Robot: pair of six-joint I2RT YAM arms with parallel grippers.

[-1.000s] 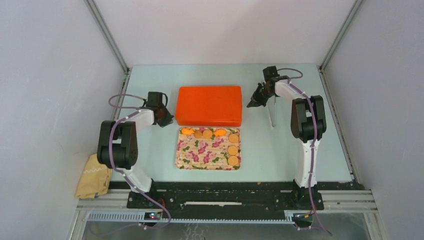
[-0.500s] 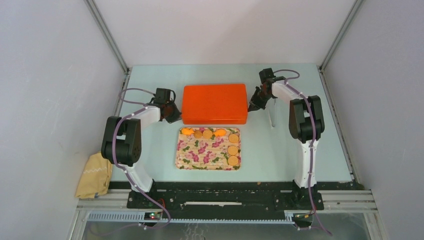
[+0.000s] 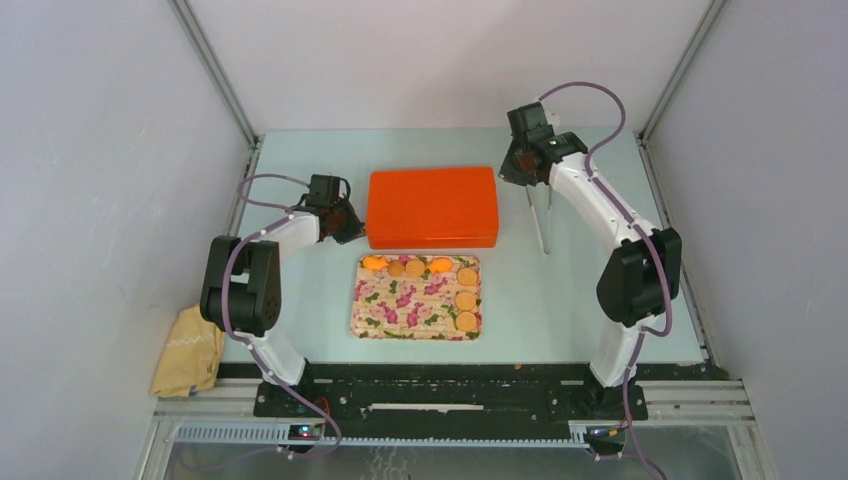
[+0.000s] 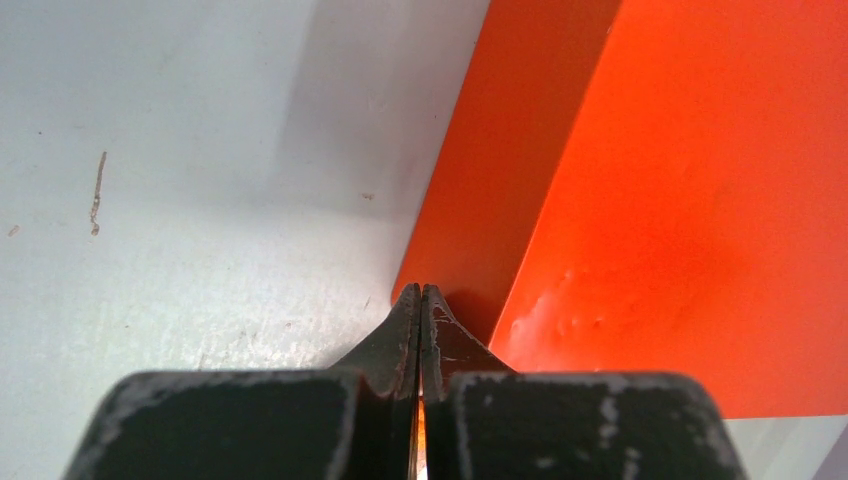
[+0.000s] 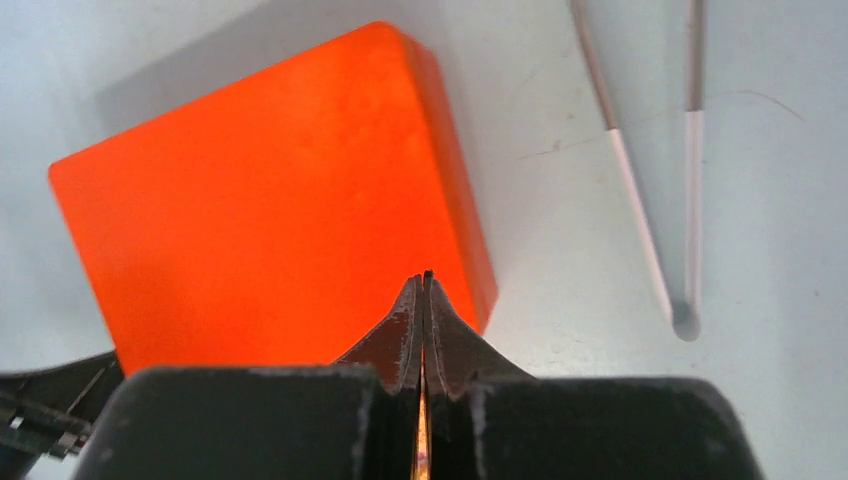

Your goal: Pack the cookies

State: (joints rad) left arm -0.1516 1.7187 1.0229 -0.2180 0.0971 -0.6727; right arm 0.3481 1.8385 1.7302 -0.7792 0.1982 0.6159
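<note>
At the far left a yellow cloth (image 3: 188, 352) lies off the edge of the tabletop (image 3: 300, 160), beside my left arm's base. My left gripper (image 3: 350, 225) has its fingers pressed together with nothing between them. In the left wrist view its tip (image 4: 420, 290) sits low at the foot of the left side wall of the orange box (image 3: 432, 207), touching it or just beside it; I cannot tell which.

The box stands closed in the middle of the tabletop. Just in front of it, on the side toward my bases, lies the floral tray (image 3: 400, 310), and the cookies (image 3: 465, 300) are on it. They are golden-orange discs, a row along the tray's far edge next to the box and a few more down its right side. From my left gripper they lie to the right and nearer my bases, past the box's near left corner, not touching it.

My right gripper (image 3: 515, 170) is also closed on nothing, its tip (image 5: 427, 278) over the box's far right corner. The cookies are well apart from it, on the opposite side of the box. A pair of tongs (image 3: 540, 215) lies on the tabletop just right of the box.
</note>
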